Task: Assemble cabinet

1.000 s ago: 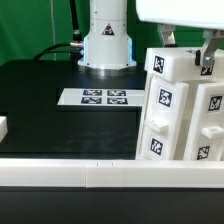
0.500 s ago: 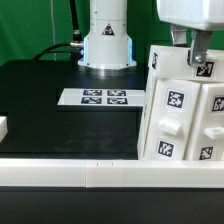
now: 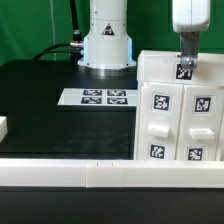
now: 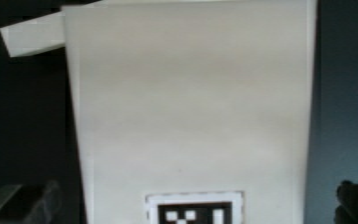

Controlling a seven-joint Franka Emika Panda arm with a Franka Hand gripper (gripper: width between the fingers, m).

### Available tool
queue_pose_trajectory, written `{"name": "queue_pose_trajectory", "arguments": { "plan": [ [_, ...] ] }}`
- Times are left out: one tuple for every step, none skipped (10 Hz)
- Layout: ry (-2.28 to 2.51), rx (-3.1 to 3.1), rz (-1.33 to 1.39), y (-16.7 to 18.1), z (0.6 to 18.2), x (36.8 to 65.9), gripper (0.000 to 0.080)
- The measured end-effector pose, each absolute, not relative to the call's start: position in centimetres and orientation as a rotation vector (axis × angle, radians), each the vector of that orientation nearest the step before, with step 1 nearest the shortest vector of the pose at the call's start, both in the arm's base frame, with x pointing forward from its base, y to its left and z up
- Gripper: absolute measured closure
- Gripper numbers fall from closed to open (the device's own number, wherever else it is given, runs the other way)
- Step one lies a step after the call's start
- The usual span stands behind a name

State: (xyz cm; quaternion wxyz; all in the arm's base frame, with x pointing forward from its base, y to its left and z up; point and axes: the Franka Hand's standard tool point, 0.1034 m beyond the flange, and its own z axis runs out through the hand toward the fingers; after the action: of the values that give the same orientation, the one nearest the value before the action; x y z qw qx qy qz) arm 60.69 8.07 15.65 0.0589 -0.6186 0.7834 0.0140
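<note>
The cabinet [image 3: 180,110] is a large white boxy body with drawer-like blocks in its front. It stands upright at the exterior view's right, its tagged front facing the camera. My gripper [image 3: 186,62] comes down from above onto the cabinet's top edge, and a tag sits just under the fingers. In the wrist view the white cabinet body [image 4: 194,100] fills the picture between my gripper's [image 4: 190,205] two dark fingers [image 4: 23,200]. The jaws stand on either side of the body and are letting it go.
The marker board [image 3: 100,97] lies flat on the black table, to the exterior view's left of the cabinet. The arm's white base [image 3: 107,40] stands behind it. A small white piece [image 3: 3,128] shows at the left edge. A white rail [image 3: 90,175] runs along the front.
The cabinet has turned with my gripper from an angled, tilted pose to square and upright. The gripper has turned almost in place, staying on the top edge.
</note>
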Motion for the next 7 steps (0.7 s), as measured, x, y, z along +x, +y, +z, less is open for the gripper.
{"name": "queue_pose_trajectory", "arguments": {
  "plan": [
    [2.37, -1.871, 0.051, 8.2, 15.61, 60.67, 0.0005],
    [2.363, -1.88, 0.051, 8.25, 15.58, 60.65, 0.0002],
    [2.359, -1.884, 0.052, 8.28, 15.56, 60.64, 0.0002],
    [2.356, -1.888, 0.052, 8.32, 15.54, 60.63, 0.0002],
    [2.352, -1.893, 0.052, 8.36, 15.53, 60.63, 0.0002],
    [2.344, -1.903, 0.052, 8.43, 15.52, 60.61, 0.0002],
    [2.34, -1.908, 0.052, 8.47, 15.52, 60.61, 0.0002]
  ]
}}
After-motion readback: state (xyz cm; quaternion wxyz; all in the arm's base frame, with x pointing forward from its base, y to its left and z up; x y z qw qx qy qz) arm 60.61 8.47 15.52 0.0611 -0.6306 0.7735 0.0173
